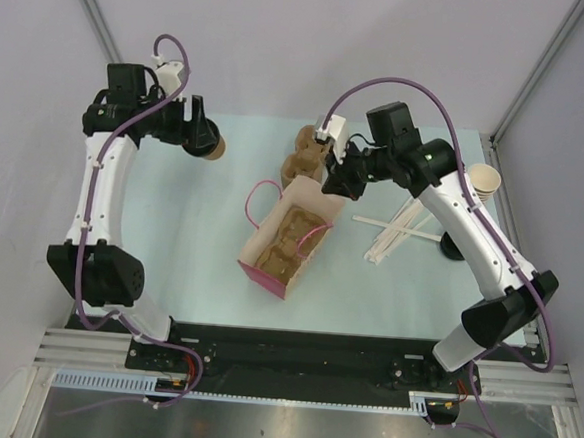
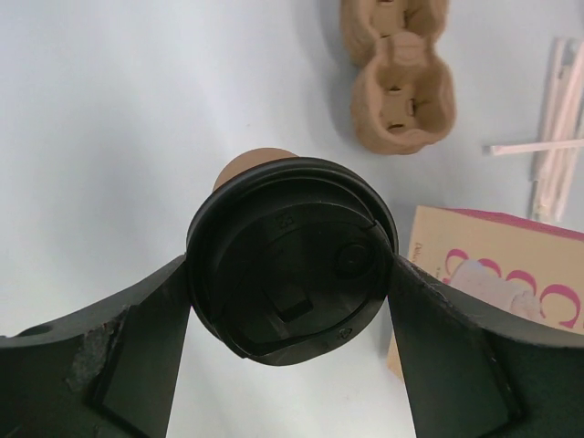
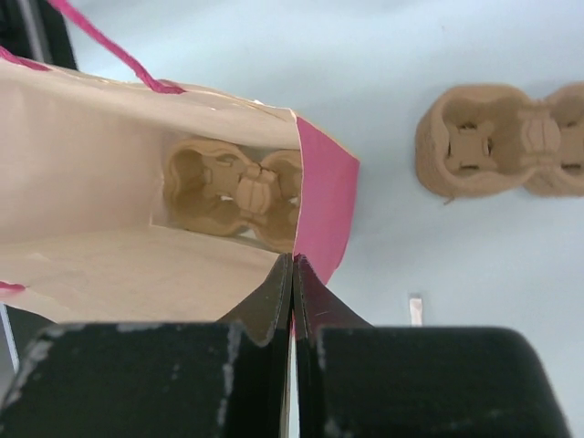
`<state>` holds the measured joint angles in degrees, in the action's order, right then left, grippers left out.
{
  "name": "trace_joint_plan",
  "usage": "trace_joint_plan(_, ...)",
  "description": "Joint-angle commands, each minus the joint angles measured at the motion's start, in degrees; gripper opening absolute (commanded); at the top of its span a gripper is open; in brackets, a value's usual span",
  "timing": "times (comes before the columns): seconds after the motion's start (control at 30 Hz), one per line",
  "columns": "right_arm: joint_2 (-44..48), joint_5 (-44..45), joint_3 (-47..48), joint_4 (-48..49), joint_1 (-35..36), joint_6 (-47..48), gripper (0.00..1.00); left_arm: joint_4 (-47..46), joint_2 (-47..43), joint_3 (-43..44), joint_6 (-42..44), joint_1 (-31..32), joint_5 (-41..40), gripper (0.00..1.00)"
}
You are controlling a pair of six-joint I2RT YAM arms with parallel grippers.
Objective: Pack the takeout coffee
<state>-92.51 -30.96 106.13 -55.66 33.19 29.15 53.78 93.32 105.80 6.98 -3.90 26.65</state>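
Note:
The takeout coffee (image 2: 292,260), a brown paper cup with a black lid, sits between the fingers of my left gripper (image 2: 292,274), which press on the lid's two sides. Seen from the top, that gripper (image 1: 202,141) holds the coffee (image 1: 213,147) over the table's far left, well left of the pink paper bag (image 1: 285,241). The bag stands open with a brown cup carrier (image 3: 233,187) at its bottom. My right gripper (image 3: 293,265) is shut on the bag's far rim (image 3: 315,192), pinching the paper edge; in the top view it (image 1: 333,182) is at the bag's far end.
Brown pulp cup carriers (image 1: 304,155) lie on the table just behind the bag. White stirrer sticks (image 1: 396,231) lie to the right of the bag. A stack of pale lidless cups (image 1: 483,180) stands at the far right, beside the right arm.

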Motion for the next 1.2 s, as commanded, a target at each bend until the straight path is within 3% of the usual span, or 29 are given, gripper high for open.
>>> trace_joint_plan(0.0, 4.36, -5.69, -1.63, 5.04, 0.12, 3.9, 0.0, -0.08, -3.31, 3.7, 0.13, 0.12, 7.87, 0.04)
trace_joint_plan(0.17, 3.57, -5.08, -1.01, 4.33, 0.3, 4.17, 0.0, 1.75, -6.66, 9.23, 4.61, 3.02, 12.36, 0.03)
trace_joint_plan(0.3, 2.78, -2.62, -0.4, 4.77, 0.47, 1.88, 0.0, 9.57, -5.87, 22.13, 10.85, 10.92, 13.16, 0.04)
trace_joint_plan(0.4, 0.85, -0.51, 1.0, 3.81, 0.65, -0.66, 0.0, 13.63, -6.3, 26.81, 14.11, 15.84, 13.6, 0.04)
trace_joint_plan(0.77, -5.05, 5.64, 7.08, -0.59, 0.12, -9.1, 0.0, 22.06, -8.94, 31.92, 21.22, 30.52, 10.35, 0.05)
trace_joint_plan(0.9, -5.58, 5.74, 7.6, -0.42, -0.05, -11.21, 0.0, 24.8, -9.55, 25.97, 24.13, 36.67, 6.58, 0.03)
trace_joint_plan(1.17, -3.12, 5.12, 5.5, 0.46, -0.06, -11.48, 0.0, 15.14, -12.89, 9.8, 19.04, 38.0, 4.02, 0.01)
